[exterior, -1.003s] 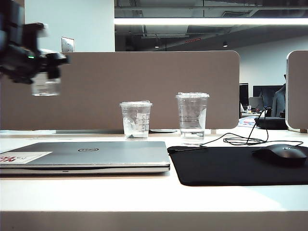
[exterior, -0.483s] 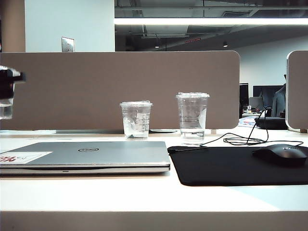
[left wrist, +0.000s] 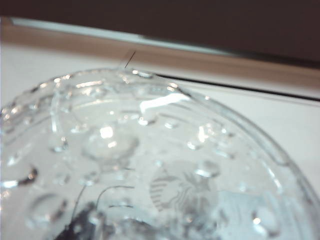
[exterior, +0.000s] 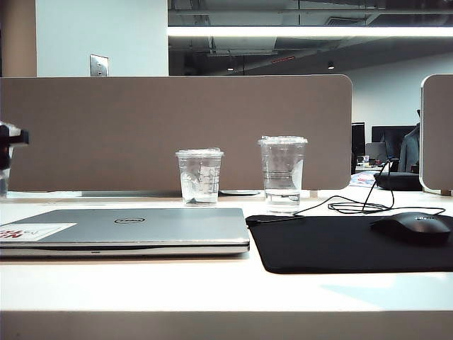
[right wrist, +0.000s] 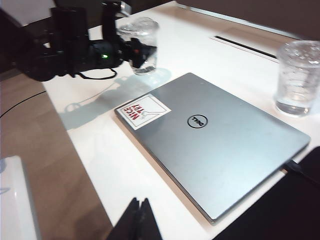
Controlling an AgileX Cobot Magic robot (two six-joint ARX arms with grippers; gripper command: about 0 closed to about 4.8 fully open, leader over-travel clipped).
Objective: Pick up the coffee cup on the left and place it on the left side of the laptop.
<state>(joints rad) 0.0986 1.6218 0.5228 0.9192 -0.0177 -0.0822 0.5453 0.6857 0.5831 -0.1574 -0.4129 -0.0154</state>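
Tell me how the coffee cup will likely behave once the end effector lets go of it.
The coffee cup, clamped in the left end effector, looks like thin clear plastic, so probably light and easily squeezed. It is taller than wide, so a sideways nudge might tip it. Droplets on its lid suggest it could be slippery.

The short clear plastic coffee cup (right wrist: pixel 140 45) is seen to be colourless, its domed lid (left wrist: pixel 150 165) beaded with droplets over a grey printed emblem. The black left gripper (right wrist: pixel 135 50) carries a small green light. The flat silver-grey laptop (exterior: pixel 134 227) bears a round dark logo at its lid's centre and, toward 9 o'clock in the exterior view, a white sticker (exterior: pixel 35 231) with red marks. A mid-height clear cup (exterior: pixel 199 177) with faint white printing and a tall clear cup (exterior: pixel 282 173) ringed horizontally are shown. The mouse pad (exterior: pixel 354 244) and mouse (exterior: pixel 414 227) are black; the surface (exterior: pixel 212 283) is white. The right gripper (right wrist: pixel 140 220) appears black.
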